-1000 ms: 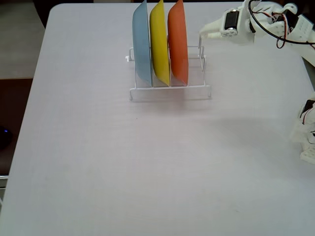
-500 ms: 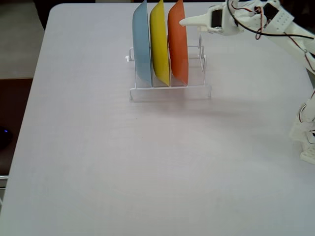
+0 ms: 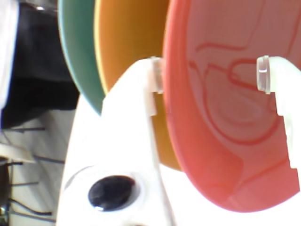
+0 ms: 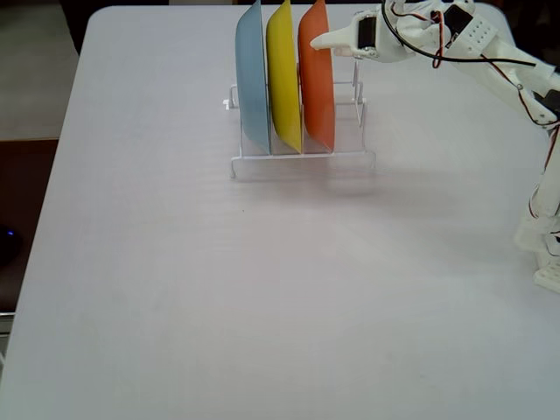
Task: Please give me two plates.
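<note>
Three plates are seen on edge in the white rack (image 4: 302,159) — blue (image 4: 252,83), yellow (image 4: 283,79), one orange plate (image 4: 316,79), rightmost in the fixed view. Its rim is straddled by the gripper (image 3: 209,77), jaws spread wide.

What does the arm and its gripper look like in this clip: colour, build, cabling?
The arm is white printed plastic with black servo blocks set into its joints and thin black and red cables looping loosely above it. The gripper is white too: in the wrist view one broad, rounded finger with a dark oval hole low down, and a narrower finger, both with translucent tips.
</note>
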